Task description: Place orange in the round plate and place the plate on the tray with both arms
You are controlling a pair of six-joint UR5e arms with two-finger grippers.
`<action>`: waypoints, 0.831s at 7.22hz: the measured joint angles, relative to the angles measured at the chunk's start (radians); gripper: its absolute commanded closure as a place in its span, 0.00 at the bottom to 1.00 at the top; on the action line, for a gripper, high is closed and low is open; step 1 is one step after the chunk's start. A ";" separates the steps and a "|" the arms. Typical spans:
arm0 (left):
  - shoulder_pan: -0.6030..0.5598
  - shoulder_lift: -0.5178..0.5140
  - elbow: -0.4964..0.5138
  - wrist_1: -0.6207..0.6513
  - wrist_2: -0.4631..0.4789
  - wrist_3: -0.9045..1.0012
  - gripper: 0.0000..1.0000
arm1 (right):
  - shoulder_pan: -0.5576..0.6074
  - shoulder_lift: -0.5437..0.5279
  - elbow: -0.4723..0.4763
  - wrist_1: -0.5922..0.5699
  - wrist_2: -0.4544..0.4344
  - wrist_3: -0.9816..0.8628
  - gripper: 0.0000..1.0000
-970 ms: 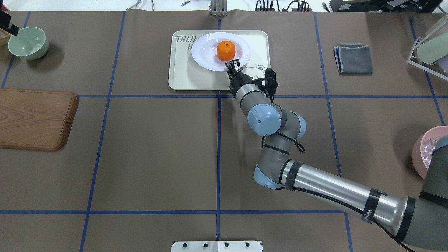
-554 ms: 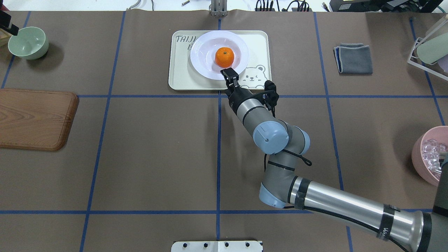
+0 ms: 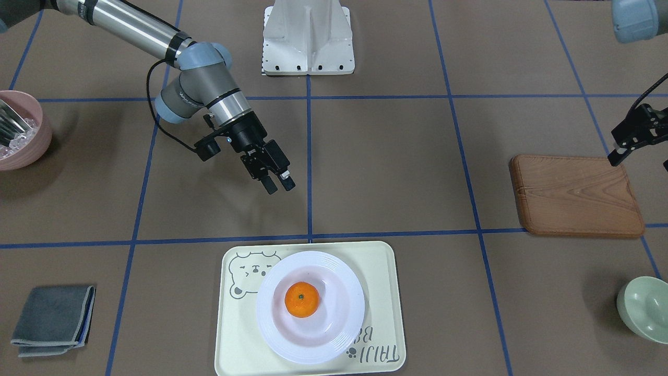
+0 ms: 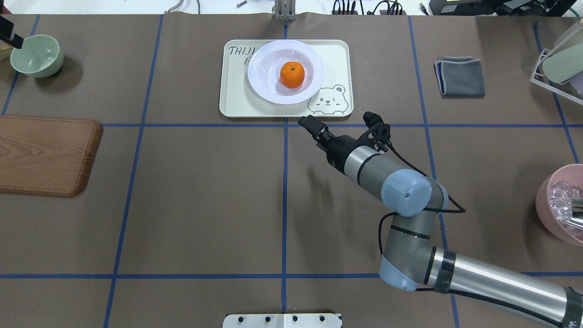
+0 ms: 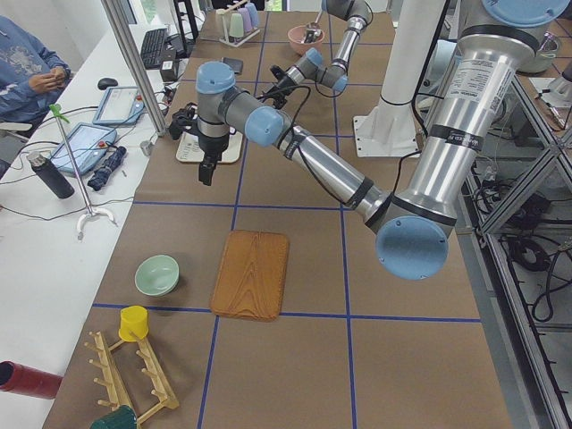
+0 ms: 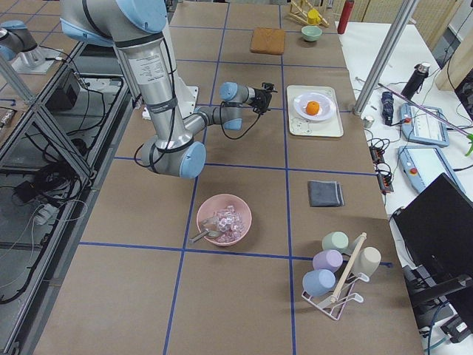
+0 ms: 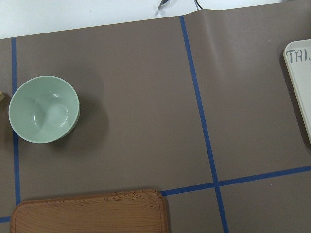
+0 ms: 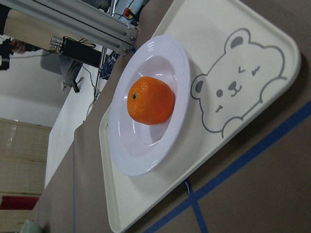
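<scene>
The orange [image 3: 301,299] [image 4: 292,74] [image 8: 150,100] lies in the middle of the white round plate [image 3: 344,329] [image 4: 259,73] [image 8: 146,160]. The plate rests flat on the cream bear tray [image 3: 381,271] [image 4: 232,100] [image 8: 204,34]. My right gripper [image 3: 278,184] [image 4: 306,122] hovers just off the tray's near edge, pointing at it, open and holding nothing. My left gripper [image 3: 626,141] [image 4: 10,37] hangs far off near the green bowl. It is open.
A wooden board [image 3: 574,196] [image 4: 45,155] and a mint-green bowl [image 4: 35,54] [image 7: 43,109] lie on my left side. A folded grey cloth [image 4: 460,76], a pink bowl of ice [image 4: 562,205] and a cup rack [image 4: 560,59] are on my right.
My right gripper let go of the plate's rim and drew back off the tray toward my base. The plate with the orange settled flat on the tray.
</scene>
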 measured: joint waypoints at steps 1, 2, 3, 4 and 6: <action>0.000 0.002 0.000 0.000 0.002 0.001 0.02 | 0.076 -0.025 0.032 -0.040 0.124 -0.110 0.00; 0.000 0.002 0.001 -0.001 0.004 0.008 0.02 | 0.181 -0.041 0.066 -0.108 0.276 -0.241 0.00; -0.003 0.002 0.005 -0.001 0.005 0.039 0.02 | 0.290 -0.060 0.094 -0.181 0.427 -0.392 0.00; -0.011 0.002 0.014 0.000 0.007 0.095 0.02 | 0.409 -0.094 0.111 -0.241 0.582 -0.558 0.00; -0.063 0.015 0.059 0.001 0.006 0.262 0.02 | 0.659 -0.203 0.120 -0.374 0.853 -0.965 0.00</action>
